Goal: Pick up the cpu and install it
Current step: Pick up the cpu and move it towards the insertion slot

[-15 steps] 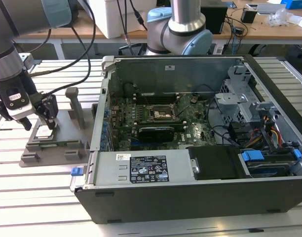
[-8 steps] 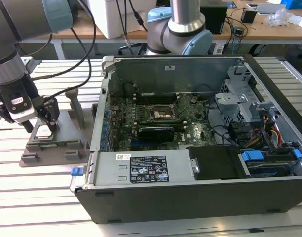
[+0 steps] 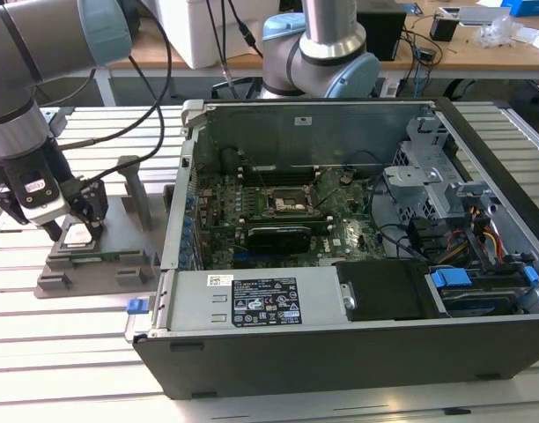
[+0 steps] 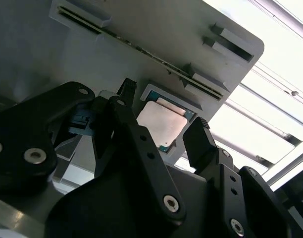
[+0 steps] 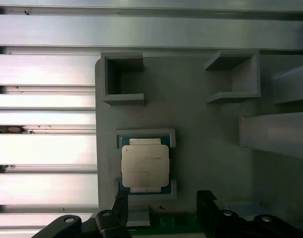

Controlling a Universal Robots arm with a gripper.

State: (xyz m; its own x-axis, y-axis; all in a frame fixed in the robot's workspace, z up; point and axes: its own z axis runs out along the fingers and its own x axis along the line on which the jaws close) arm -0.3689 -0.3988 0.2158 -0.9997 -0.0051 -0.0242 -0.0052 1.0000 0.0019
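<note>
The cpu (image 3: 77,234) is a small silvery square chip lying flat in its recess on the grey plastic tray (image 3: 93,264), at the exterior view's left. Both wrist views show its metal top: cpu (image 4: 160,124), cpu (image 5: 144,165). My gripper (image 3: 74,227) hangs just above it, open, with one black finger (image 4: 126,91) on each side of the chip and not touching it. Nothing is held. The motherboard socket (image 3: 283,203) sits inside the open computer case (image 3: 340,352), well off to the exterior view's right of the gripper.
The tray (image 5: 206,148) carries upright posts and box-shaped holders (image 5: 123,79) around the chip. A second arm's base (image 3: 327,53) stands behind the case. Inside the case are a drive cage (image 3: 419,167), coloured cables (image 3: 481,233) and a power supply (image 3: 252,300). The table (image 3: 67,361) is slatted aluminium.
</note>
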